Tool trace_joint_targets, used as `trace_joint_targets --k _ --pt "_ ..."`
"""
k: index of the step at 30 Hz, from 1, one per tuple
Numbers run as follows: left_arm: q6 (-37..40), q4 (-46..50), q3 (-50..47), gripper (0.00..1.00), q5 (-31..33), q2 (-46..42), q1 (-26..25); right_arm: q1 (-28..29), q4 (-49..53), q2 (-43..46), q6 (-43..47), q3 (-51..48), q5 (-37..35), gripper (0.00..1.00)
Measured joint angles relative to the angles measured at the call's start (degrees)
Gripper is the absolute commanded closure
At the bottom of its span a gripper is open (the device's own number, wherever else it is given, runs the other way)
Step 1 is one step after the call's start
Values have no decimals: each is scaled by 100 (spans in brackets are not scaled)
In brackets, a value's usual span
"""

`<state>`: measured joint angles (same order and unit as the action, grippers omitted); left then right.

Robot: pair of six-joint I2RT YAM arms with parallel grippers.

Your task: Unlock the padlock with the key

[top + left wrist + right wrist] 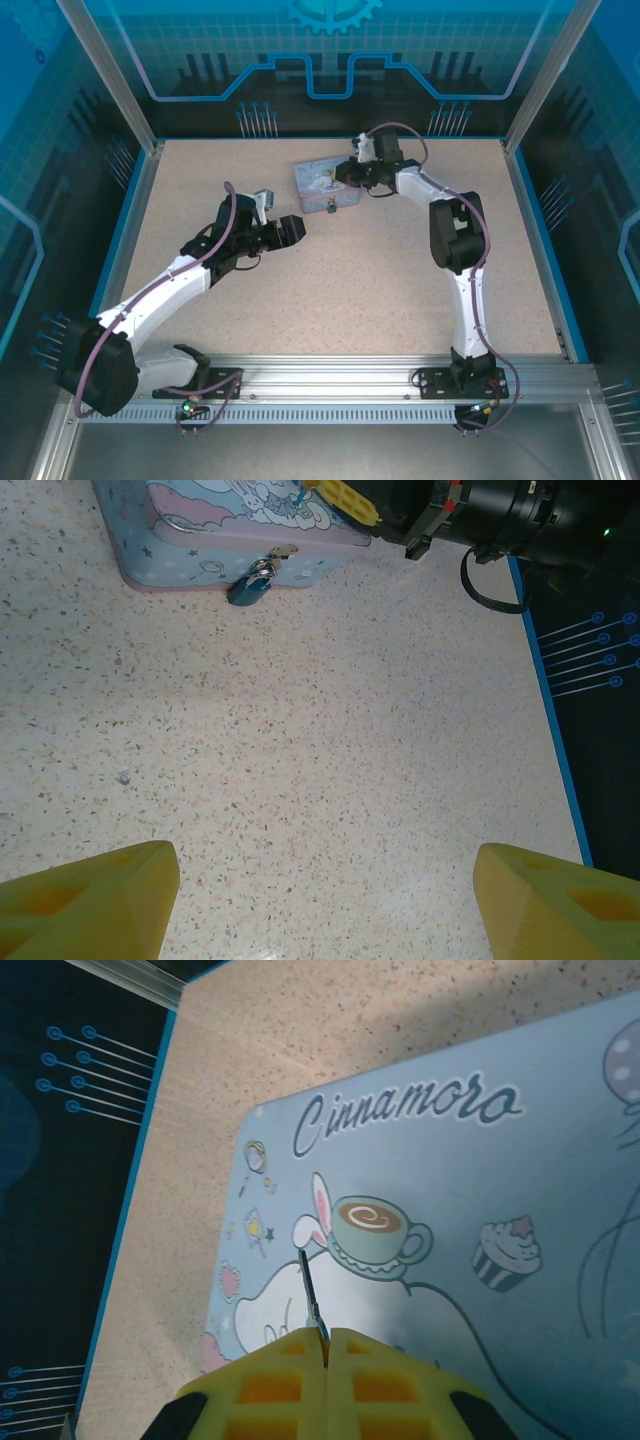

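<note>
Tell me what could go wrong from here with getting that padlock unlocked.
The key is pinched only at its end by the right hand, above the tin lid; it may twist or slip on insertion. The padlock sits at the tin's front latch, with the open left hand apart from it; unbraced, it may swing away.

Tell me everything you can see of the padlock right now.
The padlock is tiny, with a dark bluish metal body and a silvery shackle hooked through the latch on the front of the pale blue tin. It hangs tilted, its body down at the speckled table. Its keyhole is too small to see.
</note>
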<state>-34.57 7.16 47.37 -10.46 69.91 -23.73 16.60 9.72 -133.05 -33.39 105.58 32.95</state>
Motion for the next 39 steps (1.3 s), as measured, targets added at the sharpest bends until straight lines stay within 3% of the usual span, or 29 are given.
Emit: trace_joint_targets --k 10,18,28,39 --pt "13 4 -42 21 22 0 0 98 365 13 372 9 -256 100" --pt "-11 -125 -374 22 15 0 0 247 -190 931 332 -1534 -275 100" --pt "-330 -1565 -1187 22 -212 645 -133 400 -730 1790 323 -2903 -273 100" --pt "-603 -3834 -1419 20 -286 2175 -203 404 -20 2332 385 -3178 -304 100"
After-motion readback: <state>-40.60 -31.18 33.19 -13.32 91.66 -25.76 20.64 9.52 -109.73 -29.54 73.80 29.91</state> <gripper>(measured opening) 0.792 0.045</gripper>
